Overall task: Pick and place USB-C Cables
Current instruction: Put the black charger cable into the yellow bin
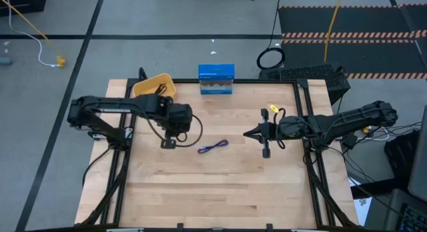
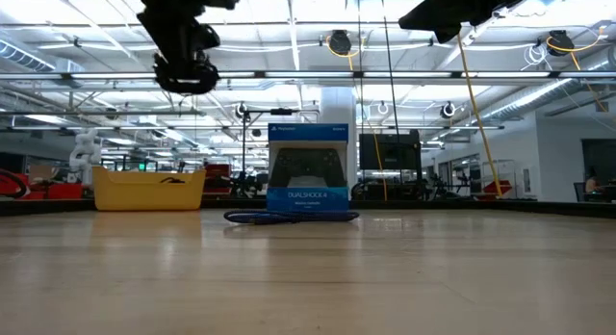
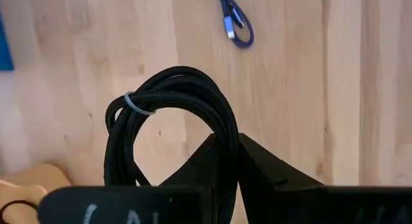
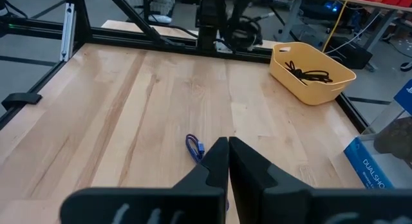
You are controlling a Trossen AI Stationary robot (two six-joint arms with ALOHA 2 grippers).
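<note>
Item: left gripper (image 3: 222, 161). Fingers pinched on a black cable bundle (image 3: 170, 124), a tight coil bound with a thin clear tie. In the high view the gripper (image 1: 175, 129) sits left of centre, raised off the bench (image 1: 220, 185), with the bundle dangling beneath it.

Item: yellow bin (image 1: 154, 86). Upper left of the high view, at the far bench edge, just beyond the left arm's wrist. In the right wrist view the bin (image 4: 312, 73) already holds one black cable (image 4: 309, 73) on its floor.

Item: purple-blue cable (image 1: 213, 147). Lies flat on the bench at the centre of the high view, between the two grippers and apart from both; it also shows at the top of the left wrist view (image 3: 236, 21).

Item: right gripper (image 1: 254, 133). Right of centre, fingers pressed together and holding nothing, pointing toward the purple-blue cable.

Item: blue product box (image 1: 216, 79). Upper centre, at the far edge, just right of the bin.

Handling note (judgement): the step in hand appears to be carrying the black bundle to the bin. Keep it high enough for the hanging loop to clear the rim, centre over the opening, and only then release, so that the coil does not drape over the wall.
</note>
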